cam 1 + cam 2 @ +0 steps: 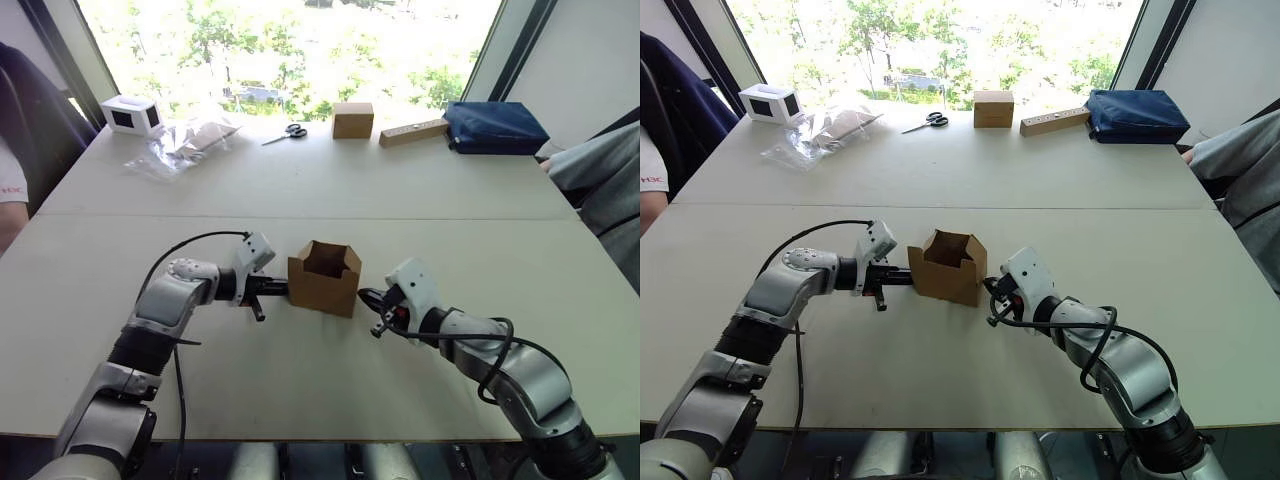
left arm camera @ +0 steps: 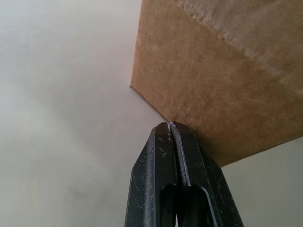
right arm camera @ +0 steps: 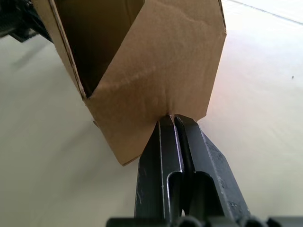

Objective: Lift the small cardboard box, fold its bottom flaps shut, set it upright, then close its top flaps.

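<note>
Your left gripper [image 2: 171,126] is clenched, its tips pressed to the left wall of the plain brown corrugated cardboard box [image 1: 324,280], which stands upright mid-table (top flaps open). Your right gripper [image 3: 173,118], also pinched closed, seems to touch the box's right side.
</note>
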